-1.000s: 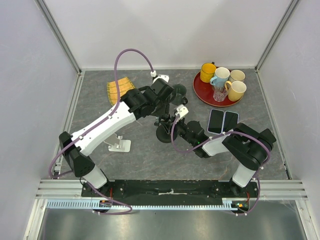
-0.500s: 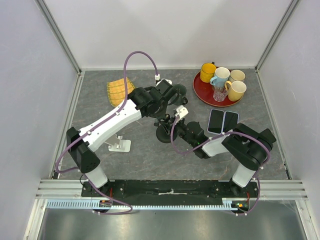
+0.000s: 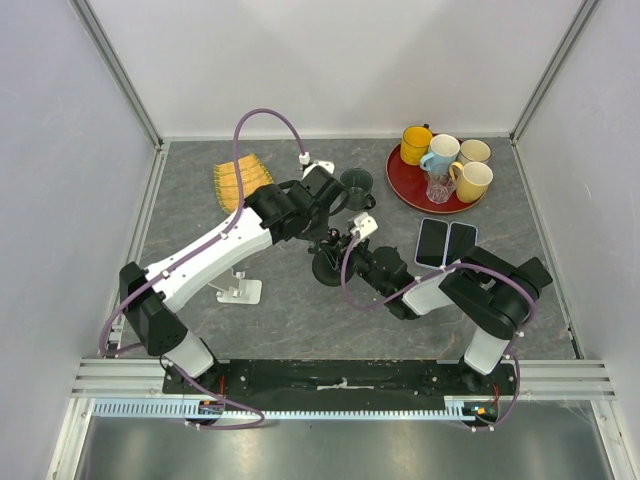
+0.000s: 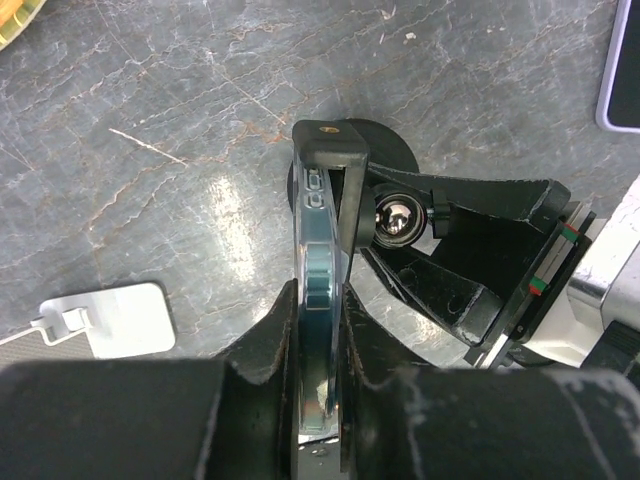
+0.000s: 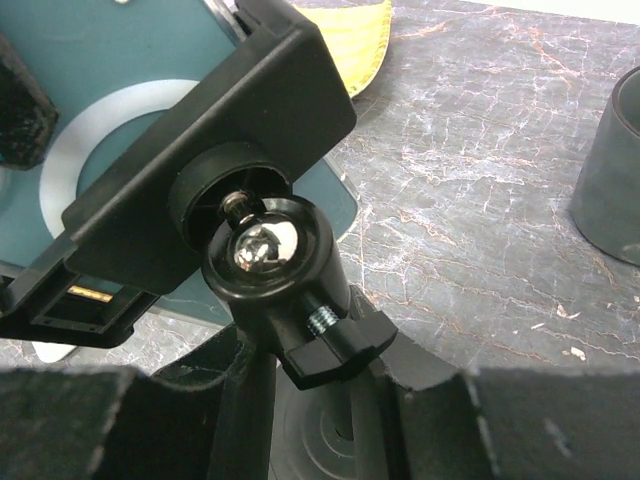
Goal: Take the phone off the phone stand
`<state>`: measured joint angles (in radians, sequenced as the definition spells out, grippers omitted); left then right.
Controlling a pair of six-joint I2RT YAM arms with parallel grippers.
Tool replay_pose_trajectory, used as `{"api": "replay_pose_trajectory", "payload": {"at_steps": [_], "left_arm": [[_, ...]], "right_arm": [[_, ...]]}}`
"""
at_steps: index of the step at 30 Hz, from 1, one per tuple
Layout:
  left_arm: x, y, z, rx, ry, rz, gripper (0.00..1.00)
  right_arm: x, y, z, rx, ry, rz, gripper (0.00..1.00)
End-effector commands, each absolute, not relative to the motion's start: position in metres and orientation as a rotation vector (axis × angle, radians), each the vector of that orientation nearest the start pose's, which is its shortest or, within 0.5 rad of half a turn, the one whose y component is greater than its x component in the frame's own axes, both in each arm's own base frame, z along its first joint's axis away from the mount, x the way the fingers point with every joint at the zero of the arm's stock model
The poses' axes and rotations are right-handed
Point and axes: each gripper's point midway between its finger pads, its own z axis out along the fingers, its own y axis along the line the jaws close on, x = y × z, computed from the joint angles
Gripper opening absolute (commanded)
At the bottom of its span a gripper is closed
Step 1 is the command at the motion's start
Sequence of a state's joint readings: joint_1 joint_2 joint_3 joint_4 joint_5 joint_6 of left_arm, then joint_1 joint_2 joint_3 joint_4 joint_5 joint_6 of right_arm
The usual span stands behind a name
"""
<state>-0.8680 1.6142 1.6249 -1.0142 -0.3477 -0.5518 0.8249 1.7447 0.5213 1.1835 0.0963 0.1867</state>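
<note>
From above, you cannot see the teal-backed phone (image 5: 120,50): the left arm's wrist (image 3: 300,205) covers it, just above the black ball-joint phone stand (image 3: 328,267). In your left wrist view the phone shows edge-on only, its lower end lost inside the blurred black left gripper (image 4: 318,345). In the right wrist view the stand's clamp hides the phone's middle and the frame cuts off its top and left. There the right gripper (image 5: 320,405) is a dark blur around the stand's stem. Right of the stand, the frame edge slices a dark grey cup (image 5: 612,170).
</note>
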Motion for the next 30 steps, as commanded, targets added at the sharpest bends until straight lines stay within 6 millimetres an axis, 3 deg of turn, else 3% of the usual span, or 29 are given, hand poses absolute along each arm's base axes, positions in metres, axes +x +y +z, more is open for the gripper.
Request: {"api": "replay_pose_trajectory", "payload": {"at_steps": [1, 8, 14, 19, 30], "left_arm": [[0.235, -0.254, 0.2, 0.158, 2.603, -0.216, 0.02], [0.218, -0.249, 0.192, 0.128, 2.648, -0.195, 0.02], [0.228, -0.229, 0.201, 0.073, 2.612, -0.092, 0.02], [0.228, -0.218, 0.19, 0.031, 2.655, -0.079, 0.02], [0.233, -0.188, 0.19, -0.073, 2.64, -0.06, 0.02]], "right_arm": [[0.308, 0.287, 0.023, -0.314, 1.939, 0.548, 0.0], [0.314, 0.281, 0.017, -0.221, 1.976, 0.521, 0.0], [0.31, 0.274, 0.012, -0.198, 1.991, 0.497, 0.0], [0.306, 0.265, 0.007, -0.187, 2.0, 0.478, 0.0], [0.299, 0.254, -0.002, -0.174, 2.018, 0.452, 0.0]]}}
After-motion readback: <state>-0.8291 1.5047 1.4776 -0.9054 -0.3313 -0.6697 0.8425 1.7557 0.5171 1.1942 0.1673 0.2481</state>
